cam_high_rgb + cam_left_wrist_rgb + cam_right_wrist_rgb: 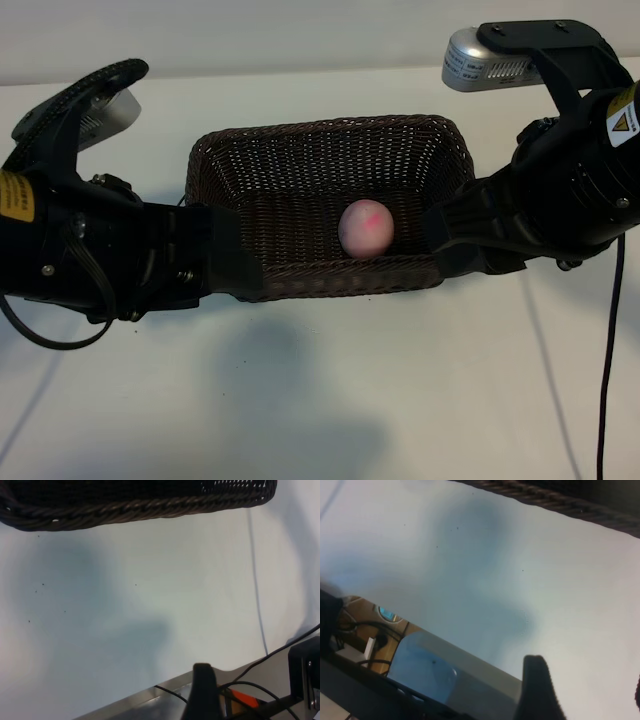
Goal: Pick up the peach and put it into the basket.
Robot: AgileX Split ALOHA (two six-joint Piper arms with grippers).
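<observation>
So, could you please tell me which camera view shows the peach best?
The exterior view: the peach lies in plain sight inside the basket, near its front wall, pink blush facing the camera. Neither wrist view shows the peach at all; each catches only a strip of the basket's braided rim above the white table.

The basket rests on the white table.
</observation>
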